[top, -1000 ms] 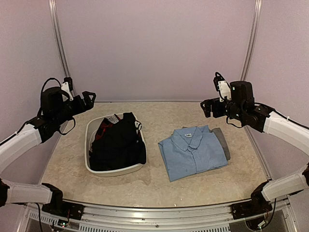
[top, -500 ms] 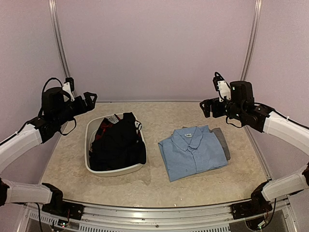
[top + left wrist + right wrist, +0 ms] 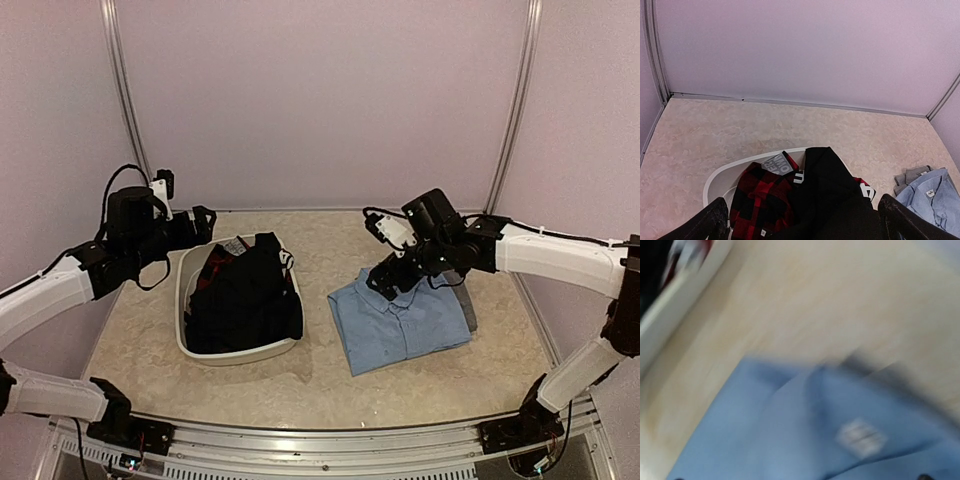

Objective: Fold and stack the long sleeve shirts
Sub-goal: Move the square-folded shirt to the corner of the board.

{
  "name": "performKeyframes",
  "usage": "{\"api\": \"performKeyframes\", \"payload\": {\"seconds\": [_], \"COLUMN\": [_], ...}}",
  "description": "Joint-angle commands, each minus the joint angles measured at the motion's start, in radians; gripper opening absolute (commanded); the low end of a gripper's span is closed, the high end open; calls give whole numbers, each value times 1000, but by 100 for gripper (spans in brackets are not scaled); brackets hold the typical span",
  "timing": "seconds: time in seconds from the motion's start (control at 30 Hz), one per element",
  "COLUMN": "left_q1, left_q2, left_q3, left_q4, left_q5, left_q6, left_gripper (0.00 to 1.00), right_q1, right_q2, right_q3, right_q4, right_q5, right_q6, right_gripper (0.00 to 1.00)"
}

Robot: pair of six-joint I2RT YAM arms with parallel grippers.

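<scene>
The black shirt [image 3: 250, 295] lies crumpled in a white basket [image 3: 182, 290] at the left. It also shows in the left wrist view [image 3: 835, 200]. The light blue shirt [image 3: 400, 320] lies folded on the table at the right, collar toward the back. My left gripper [image 3: 203, 222] is open and empty above the basket's far left corner; in its wrist view [image 3: 805, 222] the jaws stand wide apart. My right gripper [image 3: 383, 283] is moving well above the blue shirt's collar. Its view is blurred and shows blue cloth [image 3: 790, 430] with a white label [image 3: 860, 435], the fingertips only at the bottom edge, apart.
A red and black plaid garment [image 3: 208, 268] lies in the basket under the black shirt, also in the left wrist view [image 3: 757, 200]. A grey garment [image 3: 462, 295] lies folded under the blue shirt's right side. Walls enclose the table at the back and sides.
My right arm has swung down and left from the back right corner to over the blue shirt's collar. My left gripper has moved slightly right toward the basket.
</scene>
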Motion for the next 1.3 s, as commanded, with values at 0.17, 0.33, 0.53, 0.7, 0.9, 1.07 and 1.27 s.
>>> {"api": "performKeyframes", "payload": {"seconds": [0.17,0.33,0.53,0.7,0.9,1.07,1.27], "left_q1": [-19,-22,-21,-23,-26,-30,-35], "left_q2": [27,28,19,20,16,4,18], "left_q3": [36,34,30,22,18,11,15], "left_q4": [-30,-27,-17,-9,-12,-9,-47], "left_q5": [-34,-33,-20,-8,7,14,-17], "left_q6": [25,27,22,19,13,11,-4], "left_gripper": [99,99,99,99,99,99,99], "right_q1": [75,-6,-139,-285,-443,-550,-572], "right_q2": [202,292,256,153,153,167,174], "right_q3": [-3,9,-156,-305,-321,-327,-254], "right_q4": [-178,-154,-149,-146,-147,-135,-138], "right_q5": [-33,-62,-128,-130,-105,-74,19], "right_q6": [46,99,214,264,285,292,257], "right_gripper": [96,96,94,93,93,94,95]}}
